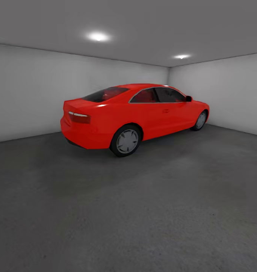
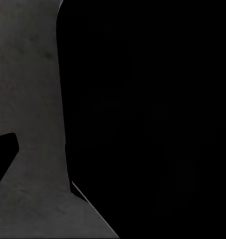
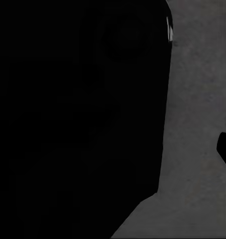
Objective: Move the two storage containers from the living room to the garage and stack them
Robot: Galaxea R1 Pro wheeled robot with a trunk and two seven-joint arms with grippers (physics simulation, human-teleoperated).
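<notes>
Garage floor (image 1: 143, 219): dark grey, rough, matte concrete. Red coupe (image 1: 136, 115) parked at 12 o'clock, by white walls. Wrist cams mostly black; can't tell finger state.

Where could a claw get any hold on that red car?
Likely only the side mirror, which juts from the near side of the red car; come from that side across the floor. The body panels are broad, smooth curves, offering no edge a claw could close around.
</notes>
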